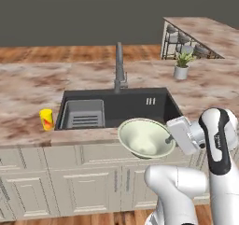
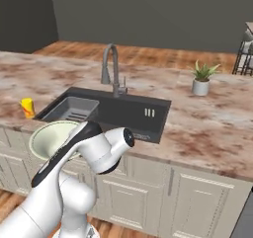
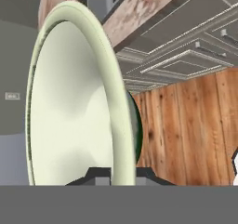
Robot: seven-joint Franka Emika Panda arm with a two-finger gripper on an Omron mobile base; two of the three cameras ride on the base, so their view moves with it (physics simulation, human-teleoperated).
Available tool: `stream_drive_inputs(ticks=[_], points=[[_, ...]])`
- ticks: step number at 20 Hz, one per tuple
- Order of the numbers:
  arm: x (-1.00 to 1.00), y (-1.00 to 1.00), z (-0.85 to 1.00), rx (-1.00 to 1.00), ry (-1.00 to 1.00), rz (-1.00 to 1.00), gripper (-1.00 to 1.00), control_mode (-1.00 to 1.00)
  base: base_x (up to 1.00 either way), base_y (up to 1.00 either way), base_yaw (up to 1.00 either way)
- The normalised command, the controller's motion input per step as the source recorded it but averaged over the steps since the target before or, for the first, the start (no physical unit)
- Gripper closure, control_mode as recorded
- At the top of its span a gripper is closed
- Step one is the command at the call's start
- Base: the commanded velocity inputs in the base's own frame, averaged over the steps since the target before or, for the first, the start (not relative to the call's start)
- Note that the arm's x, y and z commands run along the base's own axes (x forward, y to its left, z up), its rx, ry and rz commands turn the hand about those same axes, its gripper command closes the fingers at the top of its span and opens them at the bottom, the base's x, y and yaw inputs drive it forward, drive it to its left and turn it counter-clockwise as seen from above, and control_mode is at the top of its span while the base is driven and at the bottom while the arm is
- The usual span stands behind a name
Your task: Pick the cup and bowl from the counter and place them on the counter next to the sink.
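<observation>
The cup (image 1: 46, 119) is seen on the counter (image 1: 28, 86) at the sink's (image 1: 135, 105) nine o'clock, just beside the basin. A grey tap (image 1: 119, 68) rises at the sink's twelve o'clock, and a potted plant (image 1: 182, 65) stands at two o'clock. The bowl (image 1: 145, 137) is held tilted at the counter's front edge, its rim pinched between the narrowly parted fingers of the gripper (image 3: 122, 173).

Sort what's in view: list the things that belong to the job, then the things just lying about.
Job: bowl in the gripper; cup on the counter; sink.
Lying about: potted plant; tap; slotted tray.
</observation>
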Motion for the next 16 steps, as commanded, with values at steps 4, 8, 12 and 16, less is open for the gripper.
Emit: stream_drive_inputs(ticks=[4,8,12,16], points=[[0.0,0.0,0.0,0.0,0.0,0.0,1.0,1.0,0.41,-0.86,-0.24],[0.0,0.0,0.0,0.0,0.0,0.0,1.0,1.0,0.46,-0.82,-0.29],[0.0,0.0,0.0,0.0,0.0,0.0,1.0,1.0,0.48,-0.76,-0.33],[0.0,0.0,0.0,0.0,0.0,0.0,1.0,1.0,0.59,-0.43,-0.38]])
